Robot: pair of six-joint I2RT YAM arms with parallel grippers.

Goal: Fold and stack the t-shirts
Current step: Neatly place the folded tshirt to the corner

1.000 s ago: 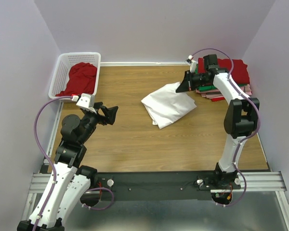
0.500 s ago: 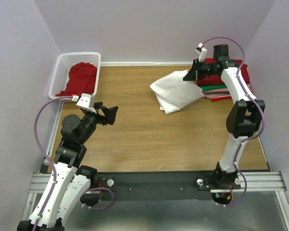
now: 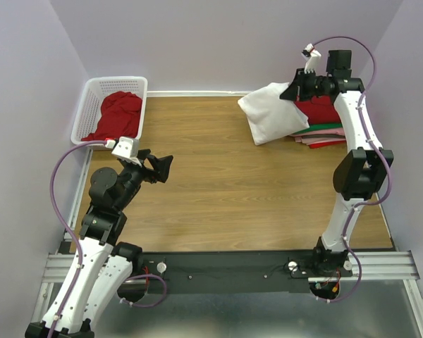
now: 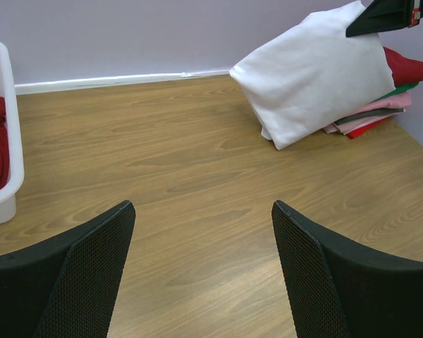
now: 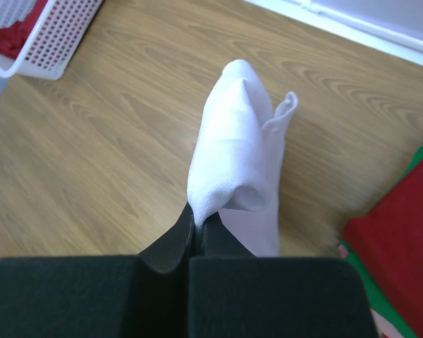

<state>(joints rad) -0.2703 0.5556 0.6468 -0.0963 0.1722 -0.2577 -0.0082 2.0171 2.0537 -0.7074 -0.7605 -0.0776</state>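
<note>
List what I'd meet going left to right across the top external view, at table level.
white basket holding a red t-shirt → left tool, open over bare wood → white t-shirt, lifted → stack of folded t-shirts

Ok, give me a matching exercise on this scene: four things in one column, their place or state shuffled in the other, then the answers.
Column one
1. white t-shirt
2. crumpled red t-shirt
3. left gripper
4. folded t-shirt stack

Column two
A. open, holding nothing
B. at the far right of the table
C. pinched in the right gripper
D. inside the white lattice basket

Pairs: 1-C, 2-D, 3-A, 4-B
</note>
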